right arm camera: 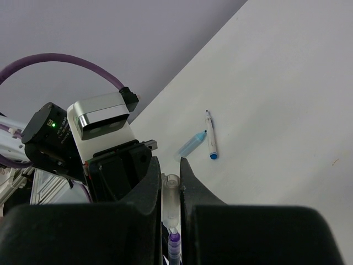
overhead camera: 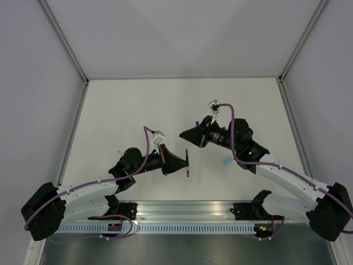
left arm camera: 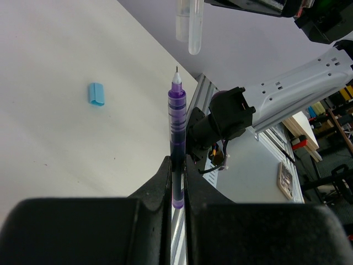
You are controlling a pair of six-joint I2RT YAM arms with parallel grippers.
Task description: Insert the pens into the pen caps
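Note:
My left gripper [overhead camera: 186,162] [left arm camera: 177,163] is shut on a dark purple pen [left arm camera: 177,127] [overhead camera: 187,163], tip pointing out. My right gripper [overhead camera: 183,135] [right arm camera: 171,168] is shut on a clear pen cap [right arm camera: 172,201], also seen in the left wrist view [left arm camera: 194,27]. The cap's open end faces the pen tip [right arm camera: 174,240], close but not over it. A white pen [right arm camera: 210,138] with a blue end lies on the table, with a pale blue translucent cap [right arm camera: 191,146] touching it. A light blue cap [overhead camera: 226,161] [left arm camera: 96,94] lies on the table under the right arm.
The white table [overhead camera: 138,105] is walled in by grey panels on three sides. An aluminium rail [overhead camera: 182,212] with the arm bases runs along the near edge. Both wrists hover close together above the table's middle.

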